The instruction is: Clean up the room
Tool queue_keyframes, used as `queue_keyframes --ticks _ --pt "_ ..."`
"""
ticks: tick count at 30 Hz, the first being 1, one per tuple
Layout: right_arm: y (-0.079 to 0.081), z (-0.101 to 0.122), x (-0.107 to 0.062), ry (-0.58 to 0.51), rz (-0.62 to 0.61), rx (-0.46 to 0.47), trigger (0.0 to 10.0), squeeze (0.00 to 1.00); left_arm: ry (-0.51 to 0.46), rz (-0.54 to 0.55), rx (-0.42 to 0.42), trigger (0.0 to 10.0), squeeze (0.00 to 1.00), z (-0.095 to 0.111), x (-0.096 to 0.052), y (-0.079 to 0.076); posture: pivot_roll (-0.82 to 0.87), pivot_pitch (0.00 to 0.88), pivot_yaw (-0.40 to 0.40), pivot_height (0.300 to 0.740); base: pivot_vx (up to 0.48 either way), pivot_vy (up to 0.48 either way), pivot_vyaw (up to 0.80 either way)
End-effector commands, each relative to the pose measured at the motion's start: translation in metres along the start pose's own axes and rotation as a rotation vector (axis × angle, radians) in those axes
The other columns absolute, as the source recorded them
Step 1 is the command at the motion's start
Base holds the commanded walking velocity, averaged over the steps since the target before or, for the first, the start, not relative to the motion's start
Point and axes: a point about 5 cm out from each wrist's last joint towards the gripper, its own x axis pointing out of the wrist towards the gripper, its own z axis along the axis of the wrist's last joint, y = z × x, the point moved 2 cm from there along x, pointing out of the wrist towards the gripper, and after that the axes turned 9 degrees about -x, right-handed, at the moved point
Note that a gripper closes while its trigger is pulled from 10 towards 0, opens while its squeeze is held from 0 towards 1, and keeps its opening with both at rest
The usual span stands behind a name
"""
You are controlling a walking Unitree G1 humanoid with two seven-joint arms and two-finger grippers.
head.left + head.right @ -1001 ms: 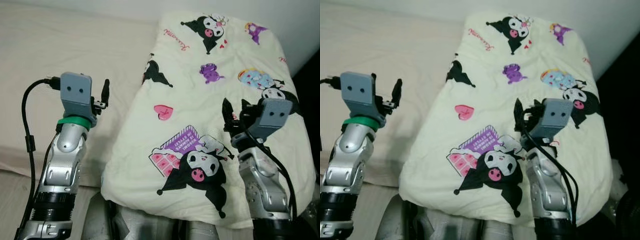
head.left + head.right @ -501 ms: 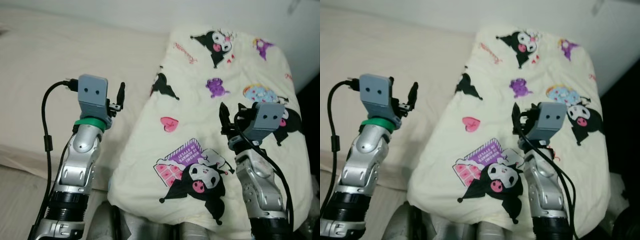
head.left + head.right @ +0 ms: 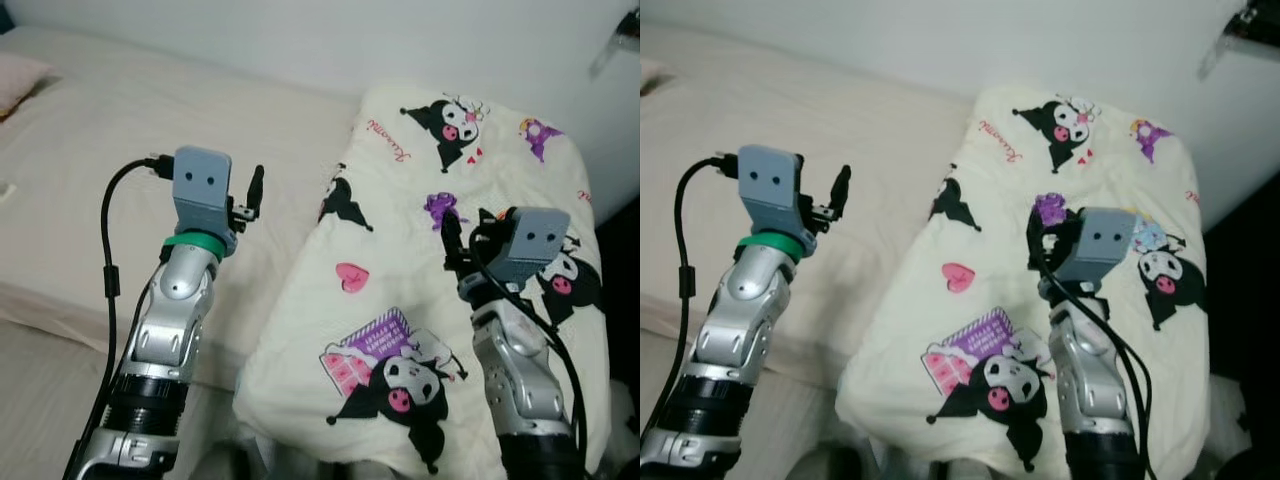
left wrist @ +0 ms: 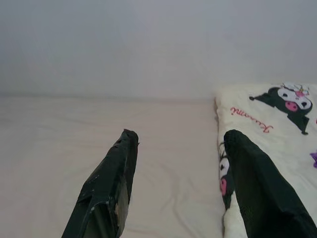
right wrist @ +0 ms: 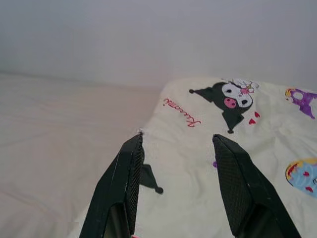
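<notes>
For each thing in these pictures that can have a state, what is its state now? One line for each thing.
Cartoon-print blanket: folded into a thick pad, lying on the bed, not gripped.
Bed sheet: spread flat, a few wrinkles.
Left gripper: open, holding nothing, raised above the sheet beside the blanket.
Right gripper: open, holding nothing, raised above the blanket.

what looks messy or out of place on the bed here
The cartoon-print quilt lies folded into a thick pad on the robot's right side of the bed, its near edge hanging over the side, not spread flat. Both grippers, left and right, are open, the right above it and the left above the sheet beside it, holding nothing.
</notes>
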Motion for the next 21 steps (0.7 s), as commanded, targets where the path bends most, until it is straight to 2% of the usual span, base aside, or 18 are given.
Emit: queue_keyframes --ticks 1,12,21 --pt "-0.006 -0.005 -0.003 0.016 -0.029 -0.006 10.0 0.0 0.034 -0.008 -0.004 10.0 0.0 -0.008 -0.001 -0.002 -0.04 0.073 -0.001 0.74 0.0 0.0 0.0" --pt "-0.007 -0.005 -0.002 0.01 -0.045 -0.007 10.0 0.0 0.03 -0.001 0.002 10.0 0.0 -0.003 0.001 0.003 -0.04 0.068 0.015 0.74 0.0 0.0 0.0" --pt "0.001 -0.007 -0.001 0.009 -0.04 -0.027 10.0 0.0 0.037 0.002 0.013 10.0 0.0 -0.004 0.0 0.008 -0.05 0.059 0.028 0.74 0.0 0.0 0.0"
